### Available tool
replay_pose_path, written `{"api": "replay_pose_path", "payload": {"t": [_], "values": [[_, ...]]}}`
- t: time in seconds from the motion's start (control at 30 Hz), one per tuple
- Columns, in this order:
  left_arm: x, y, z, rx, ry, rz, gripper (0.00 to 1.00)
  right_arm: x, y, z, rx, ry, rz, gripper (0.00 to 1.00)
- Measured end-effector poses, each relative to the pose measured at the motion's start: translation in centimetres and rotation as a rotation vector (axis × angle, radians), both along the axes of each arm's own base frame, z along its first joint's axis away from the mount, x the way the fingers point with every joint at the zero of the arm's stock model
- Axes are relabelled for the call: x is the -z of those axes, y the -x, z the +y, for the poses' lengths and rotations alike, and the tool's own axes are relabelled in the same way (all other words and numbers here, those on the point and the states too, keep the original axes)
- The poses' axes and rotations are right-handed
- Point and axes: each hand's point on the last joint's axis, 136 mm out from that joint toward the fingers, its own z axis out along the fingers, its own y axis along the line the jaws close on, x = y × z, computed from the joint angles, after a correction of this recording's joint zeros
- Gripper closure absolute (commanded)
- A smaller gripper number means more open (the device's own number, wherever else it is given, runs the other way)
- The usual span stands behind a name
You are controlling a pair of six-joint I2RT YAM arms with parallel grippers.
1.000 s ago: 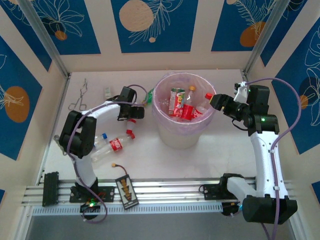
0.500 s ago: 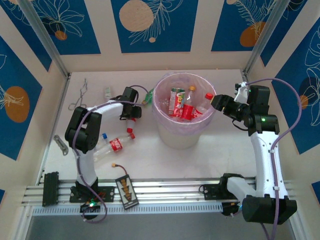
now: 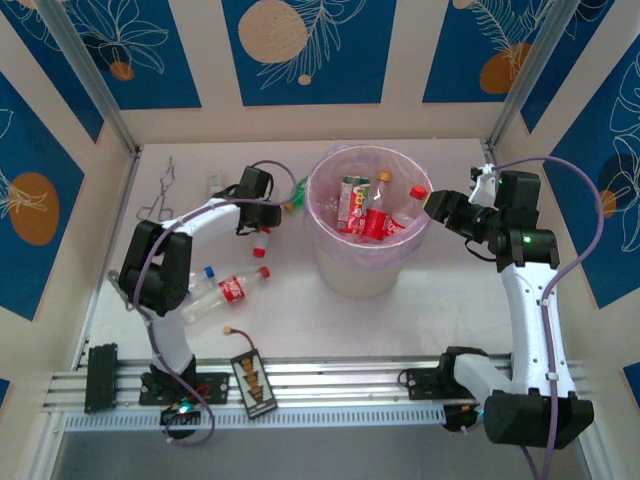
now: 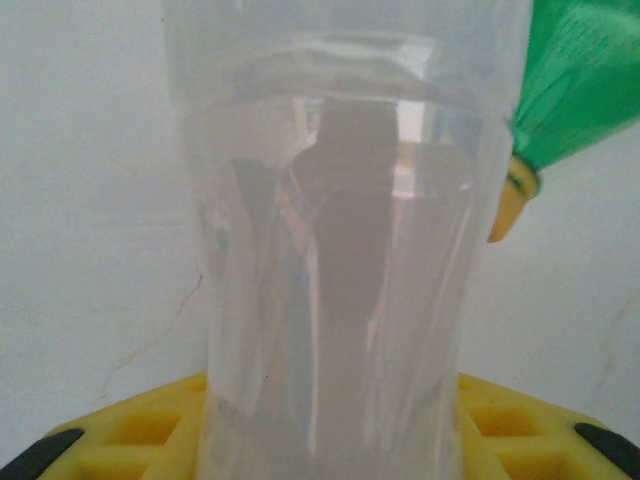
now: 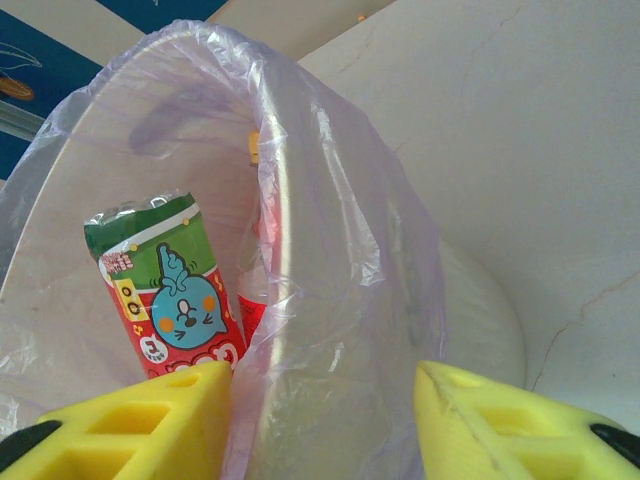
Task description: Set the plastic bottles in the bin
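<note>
My left gripper [image 3: 262, 214] is shut on a clear bottle [image 4: 340, 260], whose red cap [image 3: 263, 236] points toward me; the bottle stands between the yellow fingers [image 4: 120, 430]. A green bottle [image 3: 297, 192] [image 4: 585, 90] lies just beyond it. On the table lie a red-labelled bottle [image 3: 232, 288] and a blue-capped one [image 3: 203, 283]. The bin [image 3: 368, 265], lined with a lilac bag, holds several bottles [image 3: 375, 222]. My right gripper [image 3: 438, 208] [image 5: 325, 420] is open at the bin's right rim [image 5: 300, 200], empty, with a cartoon-labelled item [image 5: 165, 290] inside the bin.
Metal forceps [image 3: 160, 195] and a small white item [image 3: 214, 183] lie at the back left. A black and yellow tag [image 3: 250, 378] rests by the front rail [image 3: 330, 385]. Walls close in the table on three sides.
My left gripper has carried the clear bottle back, away from the two lying bottles. The right gripper has stayed at the bin's rim.
</note>
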Motion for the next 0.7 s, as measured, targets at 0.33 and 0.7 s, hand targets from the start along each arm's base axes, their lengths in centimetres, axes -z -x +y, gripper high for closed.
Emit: {"api": "replay_pose_path", "payload": {"t": [0.33,0.7], "values": [[-8.3,0.8,0.6,0.004,0.037,-0.143,0.53,0.0,0.0,0.1,-0.007,-0.006,0.0,0.51],[-29.2,6.2,-1.4,0.127,0.109,-0.543,0.52,0.0,-0.1,0.4,-0.02,-0.015,-0.012,0.51]]}}
